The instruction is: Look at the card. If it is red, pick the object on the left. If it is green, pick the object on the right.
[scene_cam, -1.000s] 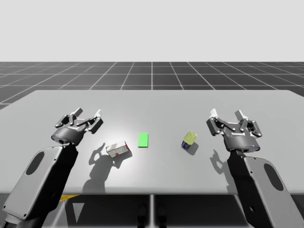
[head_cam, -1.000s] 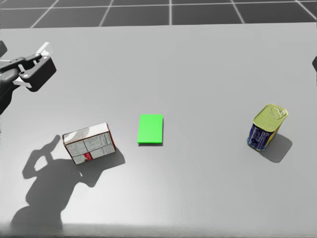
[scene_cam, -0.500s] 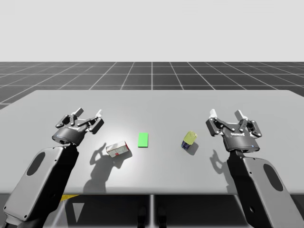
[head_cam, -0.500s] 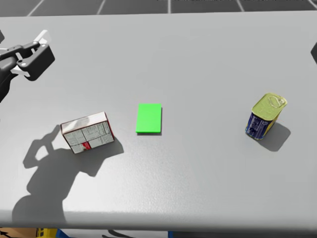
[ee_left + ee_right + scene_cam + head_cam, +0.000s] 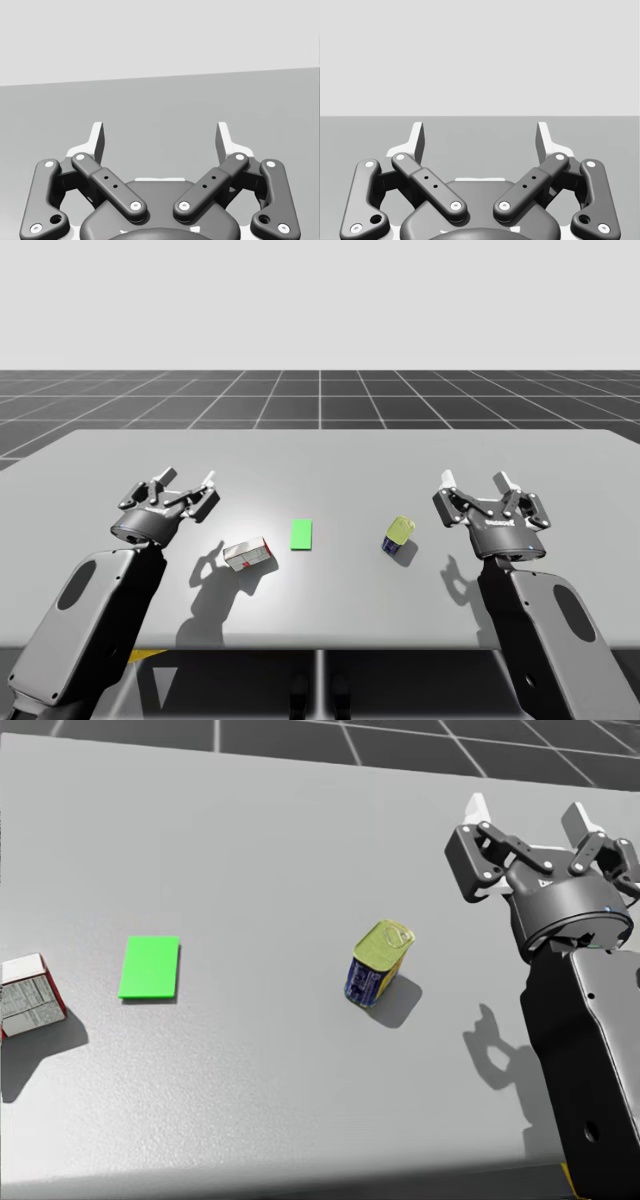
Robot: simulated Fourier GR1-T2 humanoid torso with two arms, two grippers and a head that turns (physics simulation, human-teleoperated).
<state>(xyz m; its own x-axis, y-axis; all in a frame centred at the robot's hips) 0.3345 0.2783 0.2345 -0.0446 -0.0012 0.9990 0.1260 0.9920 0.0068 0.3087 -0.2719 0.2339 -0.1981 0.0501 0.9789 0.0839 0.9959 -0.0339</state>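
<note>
A green card (image 5: 302,534) (image 5: 149,967) lies flat near the middle of the grey table (image 5: 330,455). Left of it lies a white and red box (image 5: 247,555) (image 5: 28,997). Right of it a blue can with a yellow lid (image 5: 398,536) (image 5: 378,962) stands tilted. My left gripper (image 5: 184,488) (image 5: 160,141) hovers open, to the left of the box and a little further back. My right gripper (image 5: 480,482) (image 5: 527,815) (image 5: 480,141) hovers open, to the right of the can and apart from it. Nothing sits between either pair of fingers.
The table's front edge (image 5: 320,648) runs close below the objects. Both arms cast dark shadows on the tabletop beside the box and the can. A gridded dark floor (image 5: 320,395) lies beyond the far edge.
My head has turned to the right, so the can and my right gripper now sit in the head view. The arms, box, card and can have barely moved.
</note>
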